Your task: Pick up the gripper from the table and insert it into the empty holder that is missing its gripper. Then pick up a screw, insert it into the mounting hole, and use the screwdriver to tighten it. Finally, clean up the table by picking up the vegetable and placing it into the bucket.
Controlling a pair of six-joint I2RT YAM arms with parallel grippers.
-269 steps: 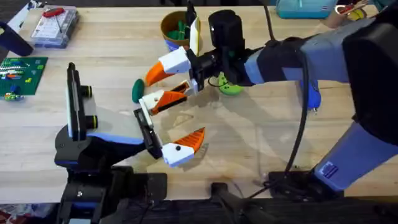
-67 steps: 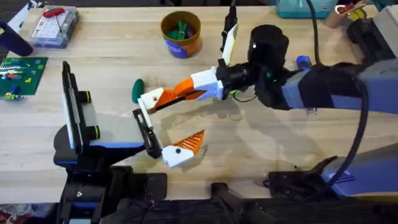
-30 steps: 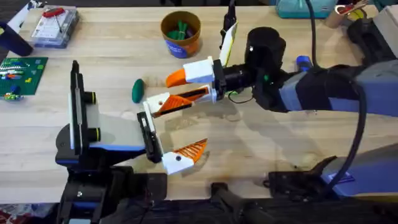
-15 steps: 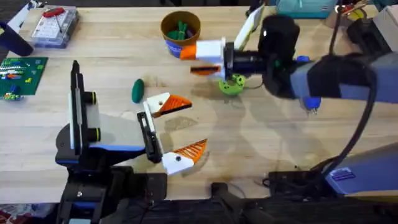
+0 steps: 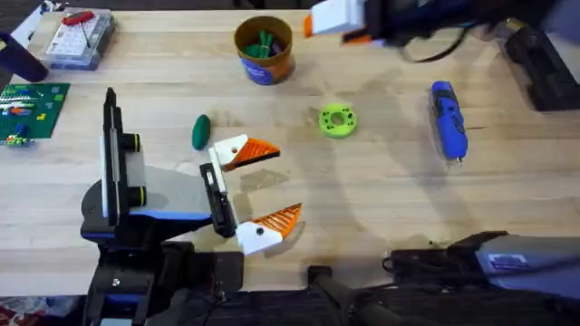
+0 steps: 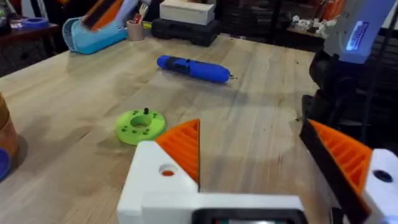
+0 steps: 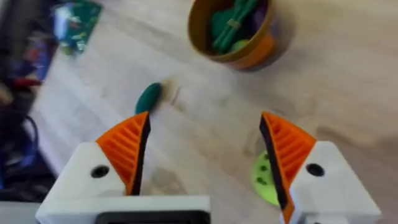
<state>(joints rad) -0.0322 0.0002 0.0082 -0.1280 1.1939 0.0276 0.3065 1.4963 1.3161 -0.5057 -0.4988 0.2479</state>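
So the white-and-orange ribbed gripper (image 5: 243, 152) already sits on the narrow black holder bar (image 5: 216, 195) in the lower left of the overhead frame, fingers spread wide with nothing between them. No screw in its hole yet that I can see, and the blue screwdriver (image 5: 447, 120) lies untouched at right. The right gripper (image 7: 205, 155) hangs wide and empty up top. The dark green oval vegetable (image 5: 200, 131) is still on the wood, well short of the orange-rimmed blue bucket (image 5: 263, 47).
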